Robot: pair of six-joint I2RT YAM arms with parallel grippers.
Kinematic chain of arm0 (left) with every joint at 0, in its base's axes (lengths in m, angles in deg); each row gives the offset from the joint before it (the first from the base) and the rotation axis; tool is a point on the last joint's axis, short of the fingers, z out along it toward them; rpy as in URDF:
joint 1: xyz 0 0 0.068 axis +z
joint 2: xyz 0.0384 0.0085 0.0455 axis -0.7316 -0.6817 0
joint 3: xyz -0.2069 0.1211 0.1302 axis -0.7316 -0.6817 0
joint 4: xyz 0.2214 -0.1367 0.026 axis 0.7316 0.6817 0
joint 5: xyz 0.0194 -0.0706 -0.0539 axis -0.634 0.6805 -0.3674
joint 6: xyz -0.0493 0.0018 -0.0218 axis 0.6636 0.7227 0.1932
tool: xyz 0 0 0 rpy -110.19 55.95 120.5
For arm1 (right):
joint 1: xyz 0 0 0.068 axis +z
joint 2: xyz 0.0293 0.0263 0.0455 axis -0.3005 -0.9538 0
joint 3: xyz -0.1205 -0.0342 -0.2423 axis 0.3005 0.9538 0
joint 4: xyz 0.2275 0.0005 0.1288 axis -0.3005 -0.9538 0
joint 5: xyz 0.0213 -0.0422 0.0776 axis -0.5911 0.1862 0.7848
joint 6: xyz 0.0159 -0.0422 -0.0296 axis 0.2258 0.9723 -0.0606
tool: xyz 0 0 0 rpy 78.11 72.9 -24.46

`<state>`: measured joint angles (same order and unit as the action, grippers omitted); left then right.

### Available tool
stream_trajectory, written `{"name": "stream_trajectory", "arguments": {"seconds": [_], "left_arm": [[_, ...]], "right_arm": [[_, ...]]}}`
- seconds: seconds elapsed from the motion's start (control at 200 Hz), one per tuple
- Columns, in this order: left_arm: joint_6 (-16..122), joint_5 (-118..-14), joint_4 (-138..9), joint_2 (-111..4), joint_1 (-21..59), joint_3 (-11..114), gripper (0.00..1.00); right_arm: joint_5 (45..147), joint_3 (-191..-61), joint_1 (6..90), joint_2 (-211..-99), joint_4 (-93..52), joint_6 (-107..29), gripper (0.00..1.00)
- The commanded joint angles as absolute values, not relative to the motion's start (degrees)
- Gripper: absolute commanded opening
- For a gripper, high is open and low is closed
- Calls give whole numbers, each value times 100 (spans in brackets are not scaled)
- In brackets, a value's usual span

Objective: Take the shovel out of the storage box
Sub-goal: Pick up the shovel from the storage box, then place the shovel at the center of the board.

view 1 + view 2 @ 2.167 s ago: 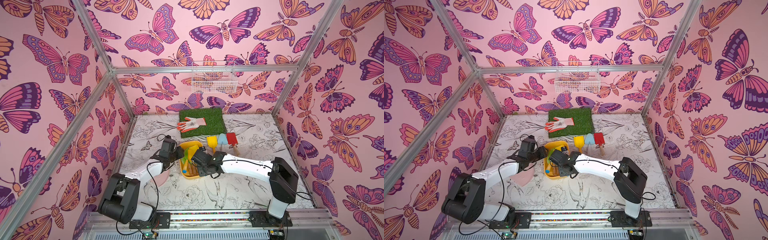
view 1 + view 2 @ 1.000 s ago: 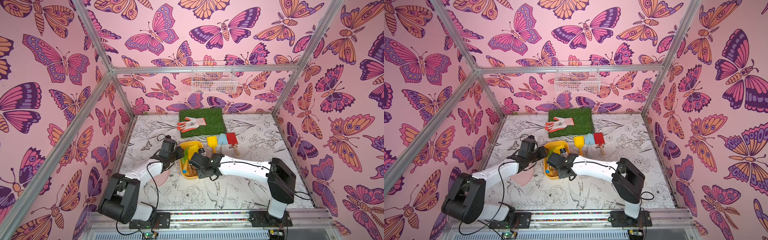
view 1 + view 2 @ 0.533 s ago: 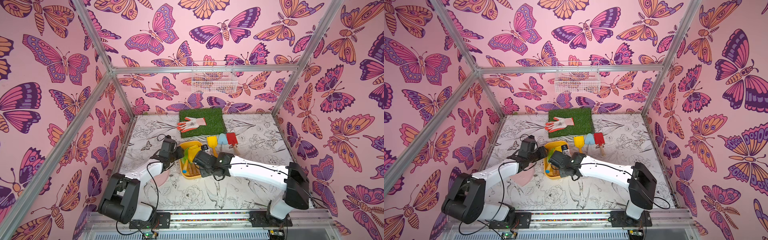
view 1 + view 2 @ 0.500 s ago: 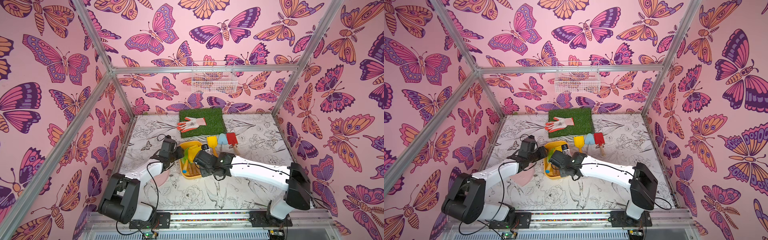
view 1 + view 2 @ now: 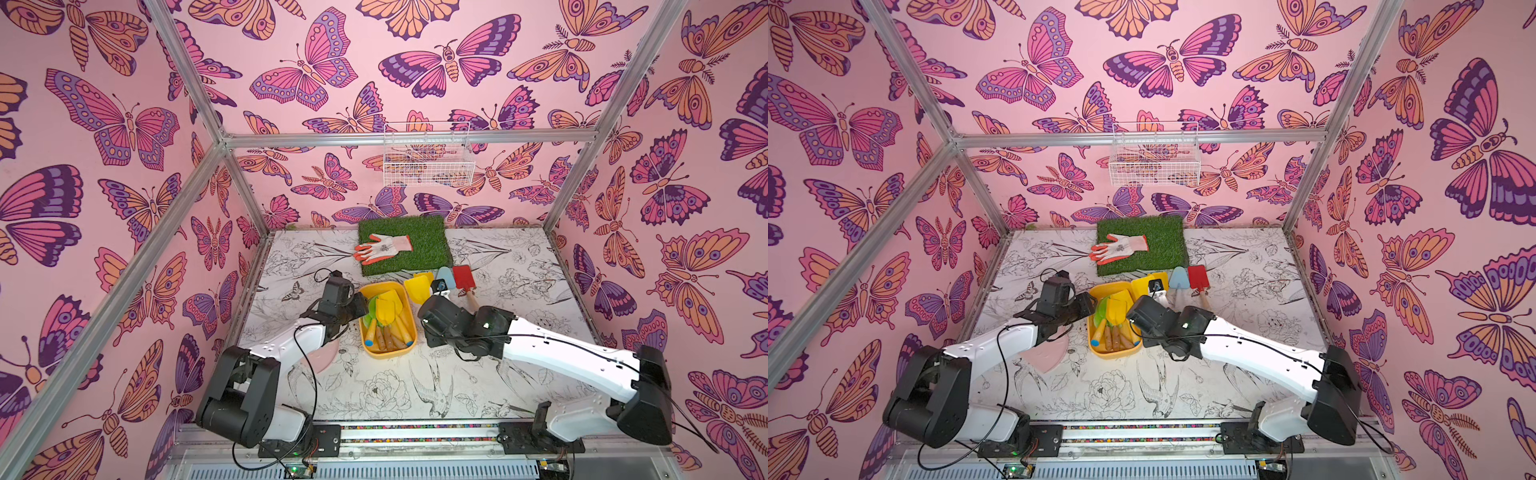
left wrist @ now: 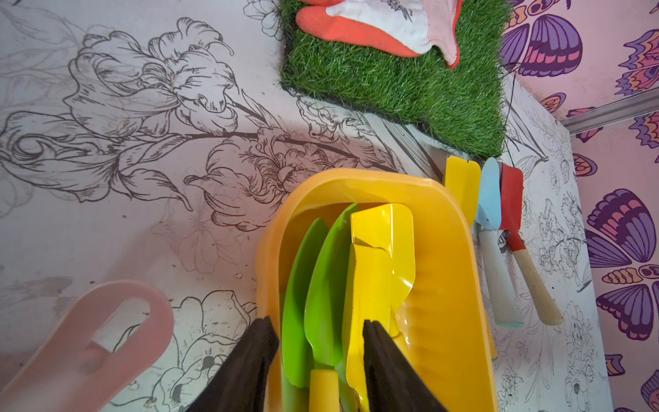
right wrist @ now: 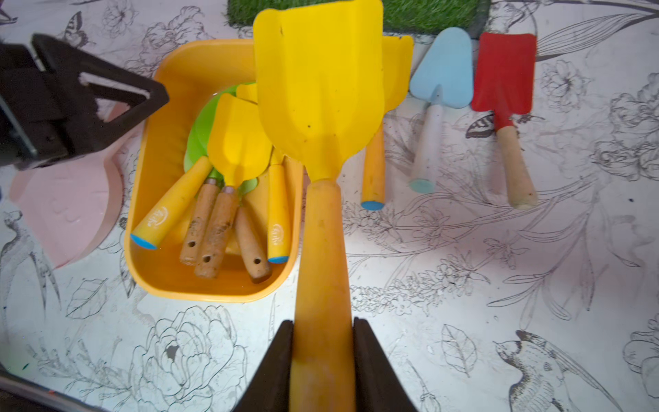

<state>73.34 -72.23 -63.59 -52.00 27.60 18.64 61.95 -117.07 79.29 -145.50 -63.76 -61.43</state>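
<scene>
The storage box (image 5: 388, 354) (image 5: 1115, 353) is a shallow yellow tray at the table's middle. It holds several shovels, some green (image 6: 328, 285) and some yellow (image 7: 235, 142). My right gripper (image 7: 322, 323) is shut on the orange handle of a yellow shovel (image 7: 321, 89). That shovel hangs in the air along the box's right wall, with its blade over the far right corner. My left gripper (image 6: 317, 324) (image 5: 360, 309) stands open across the box's left wall (image 6: 267, 271), with one finger outside and one inside. In both top views the right fingers are hidden under the wrist.
Right of the box, a yellow shovel (image 7: 372, 171), a light blue trowel (image 7: 440, 71) and a red shovel (image 7: 504, 71) lie on the table. A grass mat (image 5: 424, 257) behind them carries a glove (image 5: 382, 248). A flat pink piece (image 6: 89, 349) lies left of the box. A wire basket (image 5: 428, 162) hangs on the back wall.
My right gripper has moved right, from over the box to beside it, with the shovel in it, and its elbow has swung outward. The left arm has stayed still.
</scene>
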Motion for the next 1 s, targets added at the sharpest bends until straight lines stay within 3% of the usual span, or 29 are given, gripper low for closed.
{"name": "stream_trajectory", "arguments": {"seconds": [0.0,0.295,0.601,0.996], "left_arm": [[7264,-7107,-6150,-5335,2742,1853,48],[7247,-7142,-6156,-5342,2742,1854,48],[7227,-7168,-6148,-5350,2742,1853,48],[7227,-7142,-6152,-5406,2742,1865,48]], "right_arm": [[6276,-11566,7468,-14201,-6114,-5679,9],[7285,-11111,5672,-13618,-5852,-4703,7],[8123,-11055,4137,-13909,-5781,-3878,6],[8650,-11188,3197,-14898,-5555,-3287,4]]}}
